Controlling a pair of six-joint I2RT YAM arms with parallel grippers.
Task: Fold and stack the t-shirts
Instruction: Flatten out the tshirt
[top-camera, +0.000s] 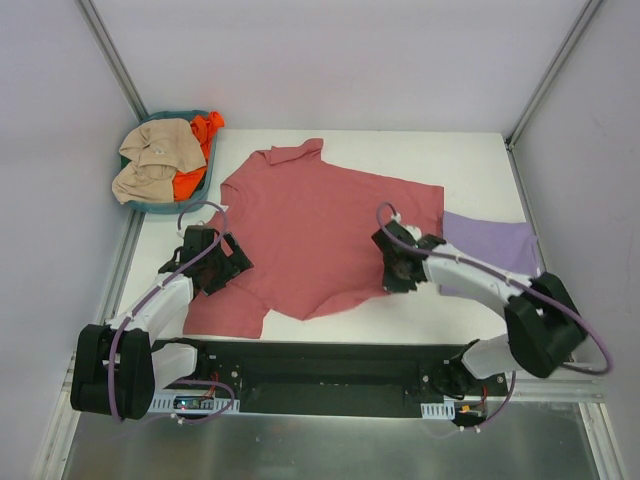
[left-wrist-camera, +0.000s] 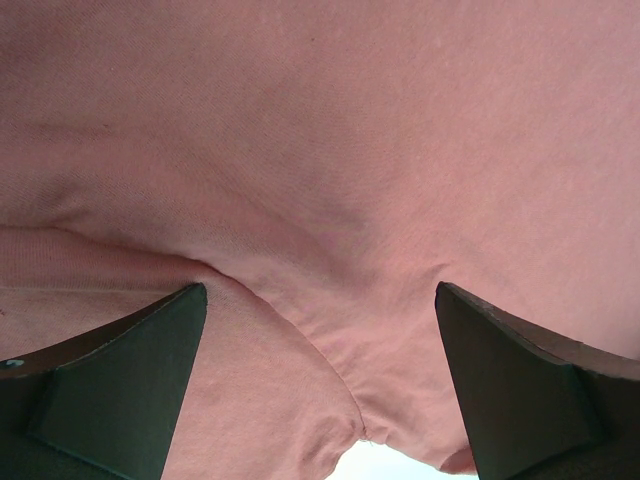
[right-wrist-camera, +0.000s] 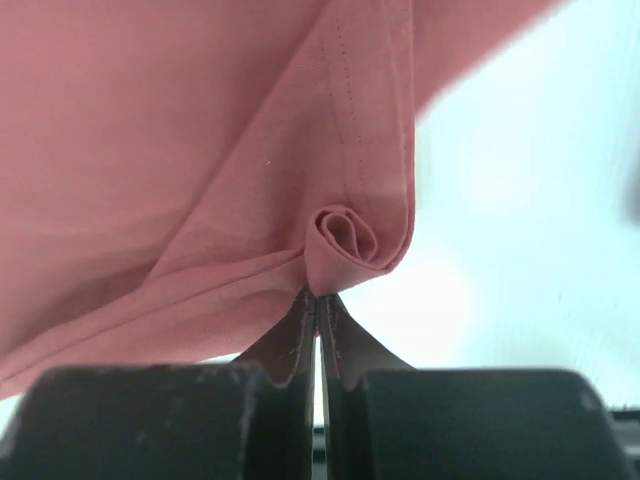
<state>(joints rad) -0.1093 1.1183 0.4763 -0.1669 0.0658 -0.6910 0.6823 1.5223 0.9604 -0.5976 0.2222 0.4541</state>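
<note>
The brick-red t-shirt (top-camera: 320, 225) lies spread across the middle of the white table, collar toward the left side. The lavender t-shirt (top-camera: 492, 247) lies folded at the right, partly under my right arm. My left gripper (top-camera: 228, 263) is open over the red shirt's near-left part; in the left wrist view its fingers (left-wrist-camera: 120, 390) stand wide apart above the red cloth (left-wrist-camera: 330, 180) where a seam meets the hem. My right gripper (top-camera: 390, 268) is shut on the red shirt's right edge; the right wrist view shows the jaws (right-wrist-camera: 318, 300) pinching a curled fold of hem (right-wrist-camera: 345, 238).
A small teal basket (top-camera: 205, 170) at the far left corner holds beige cloth (top-camera: 152, 160) and orange cloth (top-camera: 195, 150). Grey walls and metal posts enclose the table. The black mounting rail (top-camera: 320, 365) runs along the near edge.
</note>
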